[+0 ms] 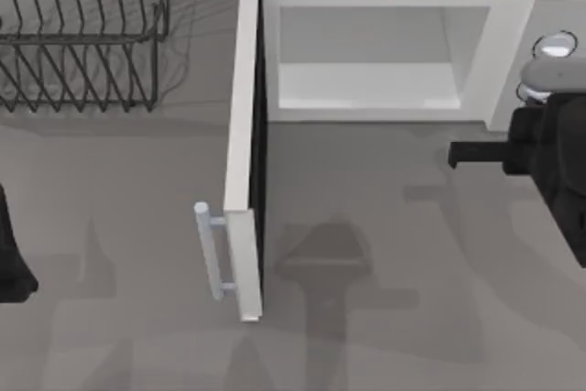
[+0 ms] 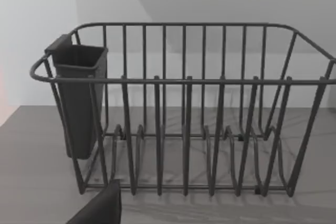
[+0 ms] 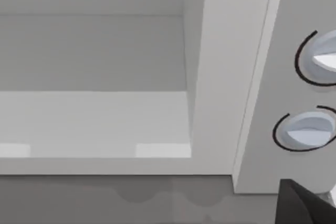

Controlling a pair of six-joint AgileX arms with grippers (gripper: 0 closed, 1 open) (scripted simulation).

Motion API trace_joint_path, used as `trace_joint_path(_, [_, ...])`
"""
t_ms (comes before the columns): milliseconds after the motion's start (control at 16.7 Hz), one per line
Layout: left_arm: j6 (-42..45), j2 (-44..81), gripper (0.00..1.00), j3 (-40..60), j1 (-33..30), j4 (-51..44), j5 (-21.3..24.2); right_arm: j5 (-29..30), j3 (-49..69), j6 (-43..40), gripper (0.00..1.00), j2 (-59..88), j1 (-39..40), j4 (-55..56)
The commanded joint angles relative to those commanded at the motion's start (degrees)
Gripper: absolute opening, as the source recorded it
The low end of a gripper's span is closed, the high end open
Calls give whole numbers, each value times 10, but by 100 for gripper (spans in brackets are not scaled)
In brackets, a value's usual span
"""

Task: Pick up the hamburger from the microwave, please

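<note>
The white microwave (image 1: 513, 43) stands at the back of the table with its door (image 1: 240, 135) swung wide open toward the front. Its cavity floor (image 1: 366, 84) is bare and pale. The hamburger is out of view. My right gripper (image 1: 462, 154) hovers in front of the microwave's right side, below the two silvery-blue dials (image 1: 554, 46), and points left. The right wrist view looks at the cavity's corner (image 3: 184, 93) and the dials (image 3: 307, 129) from close by. My left arm (image 1: 11, 258) stays parked at the table's left edge.
A dark wire dish rack (image 1: 82, 34) stands at the back left, and the left wrist view shows a dark cutlery holder (image 2: 79, 98) hung on it. The door's pale bar handle (image 1: 209, 249) juts left into the middle of the table.
</note>
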Motion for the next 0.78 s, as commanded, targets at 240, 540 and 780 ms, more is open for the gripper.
trace_joint_path(240, [0,0,100,0,0,0,0,5,-30,2,0,110,4,136])
trace_joint_path(540, [0,0,100,0,0,0,0,7,-81,3,0,260,4,361])
trace_joint_path(780, [0,0,100,0,0,0,0,4,-115,2,0,337,1,466])
